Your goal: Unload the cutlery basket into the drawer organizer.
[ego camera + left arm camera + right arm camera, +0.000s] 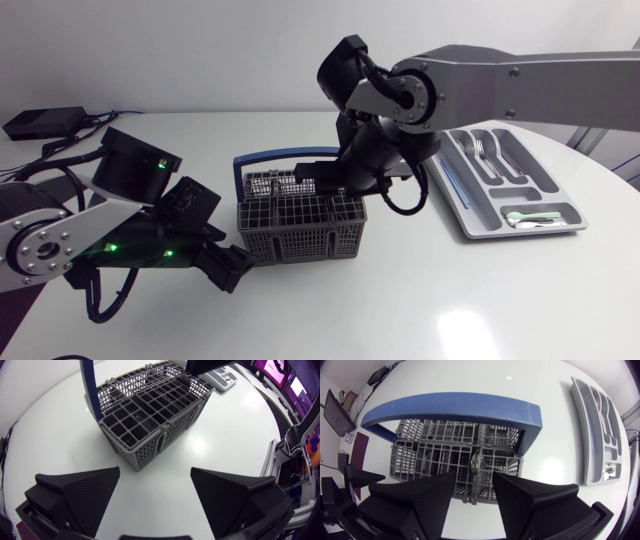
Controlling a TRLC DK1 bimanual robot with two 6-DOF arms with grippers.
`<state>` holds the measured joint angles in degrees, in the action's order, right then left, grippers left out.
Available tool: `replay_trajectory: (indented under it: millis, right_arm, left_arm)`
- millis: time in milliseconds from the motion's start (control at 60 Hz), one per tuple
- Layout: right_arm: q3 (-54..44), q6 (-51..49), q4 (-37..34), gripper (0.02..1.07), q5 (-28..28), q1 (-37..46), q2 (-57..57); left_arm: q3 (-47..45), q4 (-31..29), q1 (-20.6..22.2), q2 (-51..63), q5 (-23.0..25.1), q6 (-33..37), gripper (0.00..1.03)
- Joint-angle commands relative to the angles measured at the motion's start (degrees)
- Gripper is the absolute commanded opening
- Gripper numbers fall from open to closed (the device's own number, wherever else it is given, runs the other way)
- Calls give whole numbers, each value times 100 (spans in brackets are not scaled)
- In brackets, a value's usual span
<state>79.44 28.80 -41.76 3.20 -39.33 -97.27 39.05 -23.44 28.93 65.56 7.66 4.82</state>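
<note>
The grey cutlery basket (300, 228) with its blue handle (268, 156) stands mid-table. My right gripper (312, 187) hangs over the basket's top, under the handle. In the right wrist view the right gripper (474, 482) is open, and a silver piece of cutlery (477, 462) stands in a basket (435, 445) cell just ahead of the gap, touching neither finger. My left gripper (235, 268) sits low at the basket's near left corner. It (155, 477) is wide open and empty, with the basket (150, 415) ahead. The grey drawer organizer (470, 218) lies to the right.
The organizer holds forks (480, 150), further cutlery (515, 162) and a pale green piece (530, 218) in its front compartment. A black box with cables (45, 122) sits at the back left. The table's rounded edge runs close behind the organizer on the right.
</note>
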Motion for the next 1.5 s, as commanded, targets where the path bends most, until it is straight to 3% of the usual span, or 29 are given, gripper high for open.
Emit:
replay_trajectory:
  millis: [0,167,317,1067,1200,1483]
  right_arm:
    - [151,232,36,49,119,-75,-151]
    - [142,240,106,42,269,-119,-213]
    - [107,249,221,29,453,-180,-222]
    - [133,276,458,26,717,-277,-679]
    - [133,267,502,17,831,-312,-705]
    - [98,258,520,10,981,-356,-688]
  left_arm:
    - [-134,59,-45,-35,51,124,99]
    - [-161,112,-19,-17,60,116,99]
    - [-178,191,34,18,60,98,99]
    - [-178,314,122,150,69,81,99]
    - [-161,314,122,159,69,98,99]
    - [-178,323,122,203,86,89,99]
